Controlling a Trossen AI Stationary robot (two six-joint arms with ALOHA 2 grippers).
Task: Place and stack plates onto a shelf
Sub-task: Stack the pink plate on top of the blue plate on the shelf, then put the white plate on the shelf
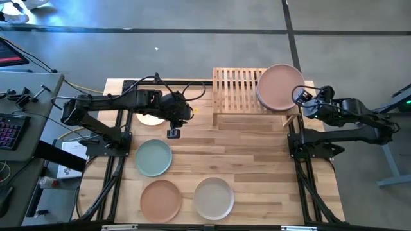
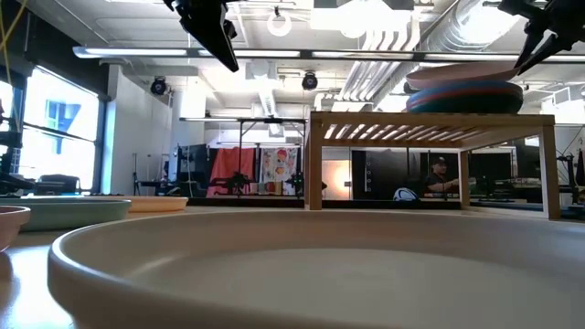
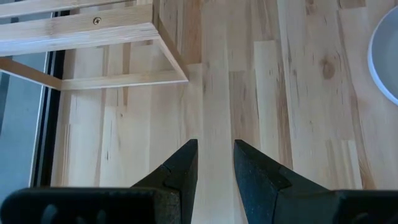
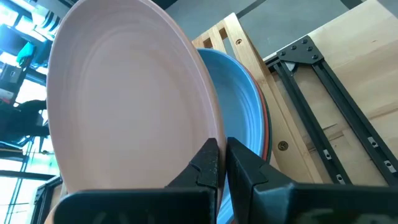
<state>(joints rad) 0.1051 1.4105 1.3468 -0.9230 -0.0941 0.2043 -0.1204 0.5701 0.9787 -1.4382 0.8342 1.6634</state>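
Observation:
The shelf (image 1: 234, 90) stands at the table's far edge. On its right half is a stack of plates with a blue plate (image 4: 239, 106) near the top. The pink plate (image 1: 280, 86) lies tilted on top of the stack, and my right gripper (image 4: 222, 149) is shut on it. My left gripper (image 1: 173, 133) hangs open above bare table left of the shelf, with nothing between its fingers (image 3: 186, 165). Cream (image 1: 149, 119), pale green (image 1: 153, 157), terracotta (image 1: 161, 200) and beige (image 1: 214, 197) plates lie flat on the table. My right gripper pinches the pink plate's rim (image 4: 214, 127) between its two fingers, on the side toward the table's right edge. The fingers come in slanting down from the right. The plate is tilted: its held edge (image 2: 514, 68) is raised and its opposite edge (image 2: 413, 84) rests on the stack.
The shelf's left half (image 1: 231, 83) is bare slats. The cream plate lies partly under my left arm. The beige plate's rim (image 2: 274, 233) fills the foreground of the low view. A person (image 2: 439, 174) sits in the room behind. A side desk with a keyboard (image 1: 9, 131) stands left of the table.

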